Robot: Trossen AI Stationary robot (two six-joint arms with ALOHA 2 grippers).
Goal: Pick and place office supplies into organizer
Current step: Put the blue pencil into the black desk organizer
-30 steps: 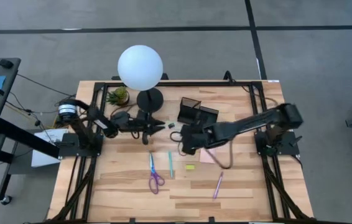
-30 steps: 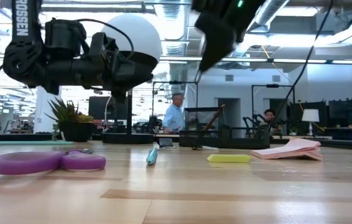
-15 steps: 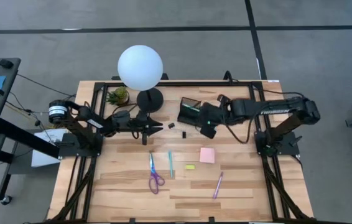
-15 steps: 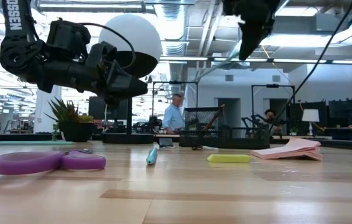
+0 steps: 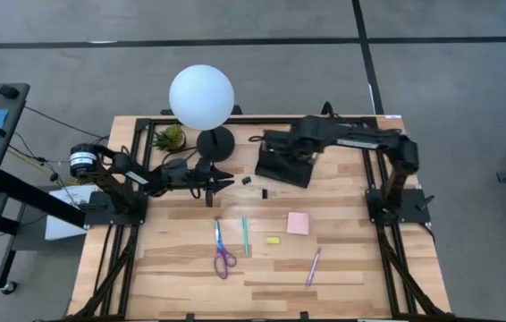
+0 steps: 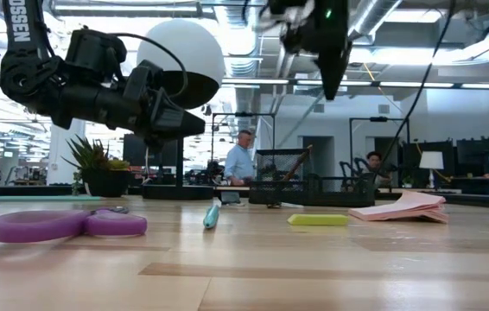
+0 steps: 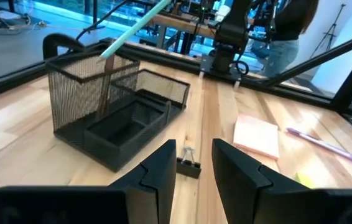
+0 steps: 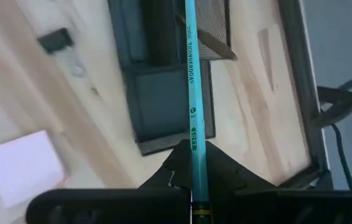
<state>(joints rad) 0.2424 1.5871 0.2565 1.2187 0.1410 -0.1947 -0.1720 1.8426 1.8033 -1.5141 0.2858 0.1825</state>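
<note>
The black mesh organizer (image 5: 282, 166) stands near the table's far edge, with a dark pen (image 7: 104, 87) upright in its tall compartment. My right gripper (image 5: 277, 143) hovers above it, shut on a teal pen (image 8: 190, 81). My left gripper (image 7: 194, 163) is open, low over the table beside the lamp base, and a black clip (image 7: 188, 168) lies just ahead of its fingers. On the table lie a second clip (image 5: 247, 181), the purple scissors (image 5: 223, 250), another teal pen (image 5: 245, 236), the yellow piece (image 5: 274, 240), the pink pad (image 5: 299, 223) and the pink-purple pen (image 5: 313, 266). My right gripper pinches the teal pen between its two fingers near one end (image 8: 193, 152), and the pen runs on ahead along the fingers. The pen is lifted clear and slants downward, its free tip (image 7: 103, 56) at the rim of the organizer's tall compartment.
The white globe lamp (image 5: 201, 97) on its black base and a small potted plant (image 5: 171, 137) stand at the far left of the table, close to my left arm. Black frame rails run along the table's edges. People show in the room beyond.
My right gripper, carrying the teal pen, has swung from the table's middle toward the far edge and turned, ending above the organizer. The pink pad, covered by the arm a second ago, shows again.
</note>
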